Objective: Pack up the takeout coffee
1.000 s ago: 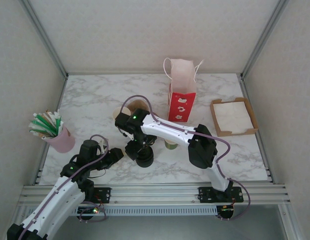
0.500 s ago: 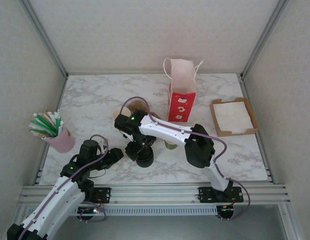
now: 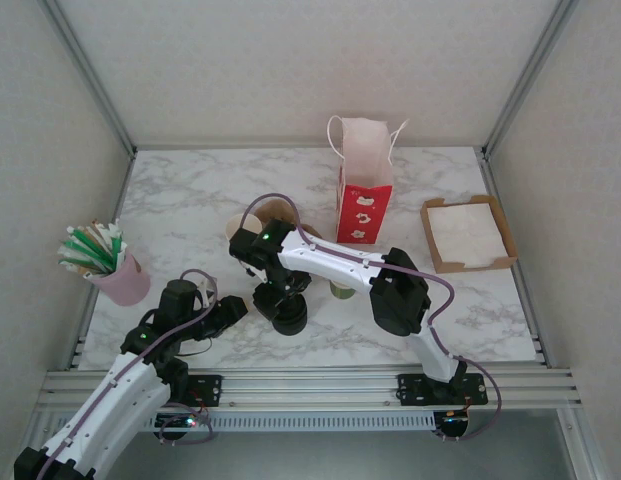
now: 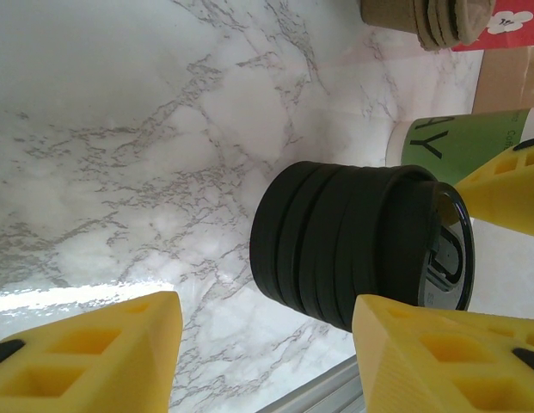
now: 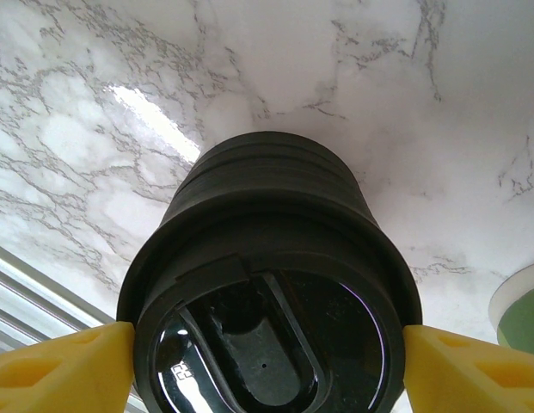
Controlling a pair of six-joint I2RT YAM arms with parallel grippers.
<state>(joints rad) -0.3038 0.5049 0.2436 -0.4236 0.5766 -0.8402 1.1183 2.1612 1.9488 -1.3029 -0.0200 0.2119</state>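
Note:
The takeout coffee cup (image 3: 341, 290) stands open-topped at mid-table, with olive-green sides and a cream rim (image 4: 456, 142) (image 5: 520, 318). Just left of it is a squat black stack of lids (image 3: 288, 316) (image 4: 335, 245). My right gripper (image 3: 286, 305) (image 5: 262, 357) reaches down over that stack, and its yellow fingertips (image 5: 69, 361) press the rim of the top lid (image 5: 267, 284) from both sides. My left gripper (image 3: 230, 312) (image 4: 262, 331) waits open to the left of the stack, low over the table, with nothing between its fingers.
A red-and-white paper bag (image 3: 365, 195) stands open behind the cup. A stack of brown cups (image 3: 252, 222) (image 4: 426, 13) sits behind the right arm. A brown tray of napkins (image 3: 468, 235) is at right, a pink cup of straws (image 3: 115, 275) at left.
My right gripper's jaws have narrowed onto the top lid, and its wrist has stayed in place. The left arm has stayed still.

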